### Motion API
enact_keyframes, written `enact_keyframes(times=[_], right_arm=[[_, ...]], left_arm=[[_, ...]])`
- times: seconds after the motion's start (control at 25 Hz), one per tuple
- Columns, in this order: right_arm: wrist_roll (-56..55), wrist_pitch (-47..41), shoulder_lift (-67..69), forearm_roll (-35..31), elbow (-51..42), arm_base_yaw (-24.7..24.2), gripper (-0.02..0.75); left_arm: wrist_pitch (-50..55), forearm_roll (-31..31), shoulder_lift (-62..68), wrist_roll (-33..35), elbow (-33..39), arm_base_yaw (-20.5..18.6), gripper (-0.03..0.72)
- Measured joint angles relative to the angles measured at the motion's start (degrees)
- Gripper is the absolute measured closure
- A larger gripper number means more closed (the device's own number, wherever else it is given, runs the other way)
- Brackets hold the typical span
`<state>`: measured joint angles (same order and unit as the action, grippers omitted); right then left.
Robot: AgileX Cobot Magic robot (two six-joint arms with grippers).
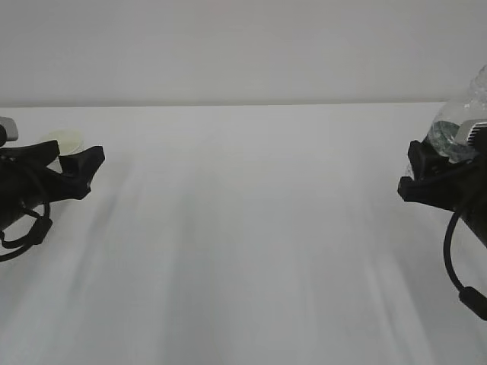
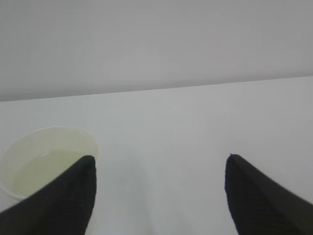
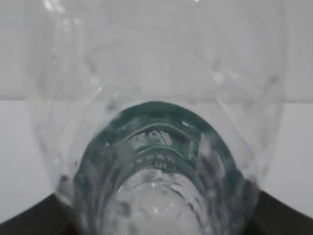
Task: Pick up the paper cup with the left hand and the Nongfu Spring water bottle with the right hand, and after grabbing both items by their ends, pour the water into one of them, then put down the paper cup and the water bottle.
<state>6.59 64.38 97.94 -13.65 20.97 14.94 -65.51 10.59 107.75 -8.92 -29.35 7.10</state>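
White desk (image 1: 251,251) and a pale wall fill the scene, with one arm at each edge. The left pincer (image 2: 159,196) stands wide; the cup (image 2: 46,159), holding some pale liquid, sits by its left finger, outside the gap and not gripped. At the right, the bottle (image 3: 156,147) fills the wrist view, lodged between the right pincer's (image 1: 418,173) fingers, which look closed on its clear body near the green label. By my reading the pour is done and the put-down is in hand. To finish well, the right arm should set the bottle square on the desk before opening, then back off straight so nothing tips. The left arm should pull away without brushing the filled cup.
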Motion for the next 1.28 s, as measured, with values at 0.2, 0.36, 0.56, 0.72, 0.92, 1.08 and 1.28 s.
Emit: enact_keyframes(times=[0.2, 0.36, 0.56, 0.72, 0.92, 1.08, 1.28], right_arm=[[0.22, 0.00, 2.73, 0.00, 0.10, 0.00, 0.308], [0.22, 0.00, 4.84, 0.00, 1.50, 0.00, 0.308], [0.35, 0.00, 7.50, 1.05, 4.84, 0.00, 0.308], [0.35, 0.00, 9.64, 1.52, 7.45, 0.00, 0.308], [0.35, 0.00, 12.95, 1.65, 10.02, 0.00, 0.308], [0.35, -0.44, 15.49, 1.65, 12.64, 0.00, 0.308], [0.35, -0.48, 19.31, 1.65, 15.72, 0.00, 0.308]], left_arm=[[0.00, -0.25, 0.00, -0.10, 0.00, 1.34, 0.101], [0.00, -1.11, 0.00, -0.10, 0.00, 1.38, 0.101], [0.00, -1.49, 0.00, -0.10, 0.00, 1.38, 0.101], [0.00, -1.72, 0.00, -0.10, 0.00, 1.38, 0.104], [0.00, -2.21, 0.00, -0.10, 0.00, 1.38, 0.111], [0.00, -2.44, 0.00, -0.10, 0.00, 1.38, 0.111], [0.00, -3.09, 0.00, -0.10, 0.00, 1.38, 0.111]])
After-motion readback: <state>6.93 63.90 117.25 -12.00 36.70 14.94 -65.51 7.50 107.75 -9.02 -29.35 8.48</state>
